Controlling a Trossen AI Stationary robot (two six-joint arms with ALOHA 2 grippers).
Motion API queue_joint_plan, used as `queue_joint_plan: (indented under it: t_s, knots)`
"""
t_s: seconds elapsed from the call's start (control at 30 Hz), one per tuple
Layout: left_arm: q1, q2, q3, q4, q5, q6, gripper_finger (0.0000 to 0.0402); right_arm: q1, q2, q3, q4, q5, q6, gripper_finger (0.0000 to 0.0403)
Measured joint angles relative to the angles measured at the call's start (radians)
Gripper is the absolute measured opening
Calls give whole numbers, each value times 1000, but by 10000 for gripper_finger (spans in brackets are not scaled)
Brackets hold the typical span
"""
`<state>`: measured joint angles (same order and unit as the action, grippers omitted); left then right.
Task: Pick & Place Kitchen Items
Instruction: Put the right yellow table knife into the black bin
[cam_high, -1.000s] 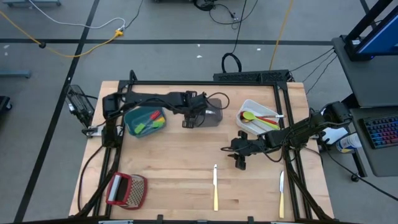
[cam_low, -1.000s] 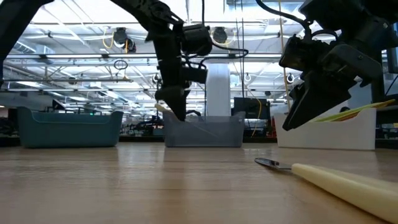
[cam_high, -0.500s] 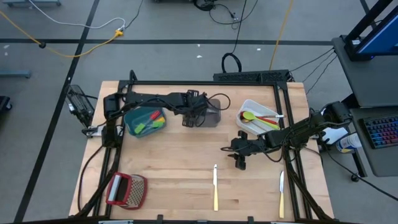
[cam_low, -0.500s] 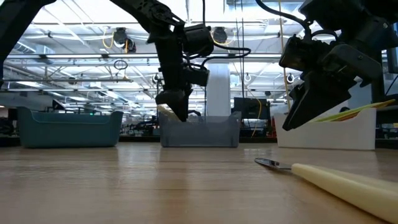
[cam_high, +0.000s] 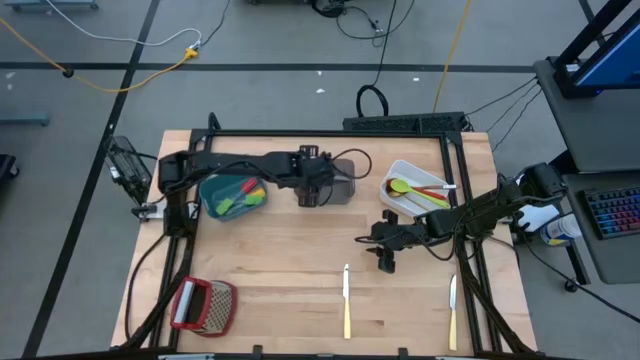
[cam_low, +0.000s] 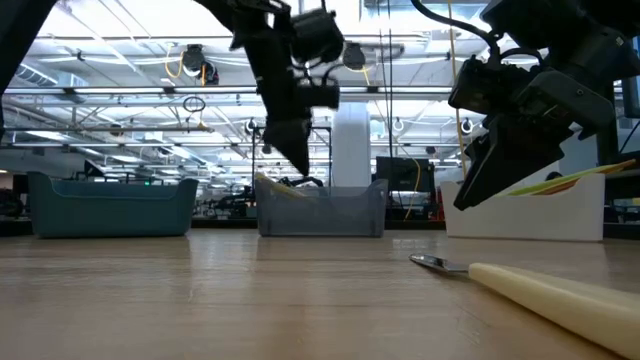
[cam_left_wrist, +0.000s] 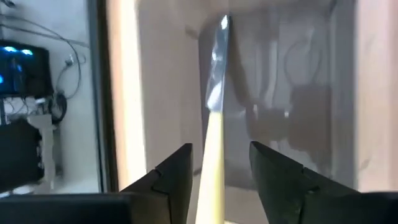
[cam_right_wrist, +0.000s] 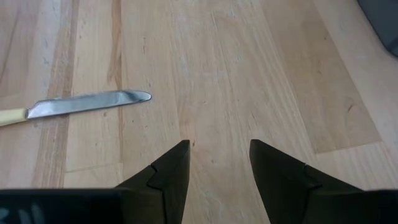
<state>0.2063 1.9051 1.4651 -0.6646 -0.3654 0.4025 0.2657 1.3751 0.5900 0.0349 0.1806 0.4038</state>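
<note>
1. High view: we see the left gripper (cam_high: 312, 186) over the grey bin (cam_high: 343, 180), fingers spread, holding nothing.
2. We find a cream-handled knife (cam_left_wrist: 213, 118) lying in that bin, below the parted fingers.
3. We see the right gripper (cam_high: 386, 257) between the grey bin and two more knives (cam_high: 346, 300), open and empty above the table (cam_high: 280, 260).
</note>
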Motion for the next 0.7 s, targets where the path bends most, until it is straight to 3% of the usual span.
queue_joint_plan:
  t_s: [0.37,0.7]
  knots:
    - [-103,-141,0,14,24,-186,152,-5,0,1,11,1,0,160]
    - [-242,-164,0,1,25,-355,152,-4,0,1,10,1,-3,160]
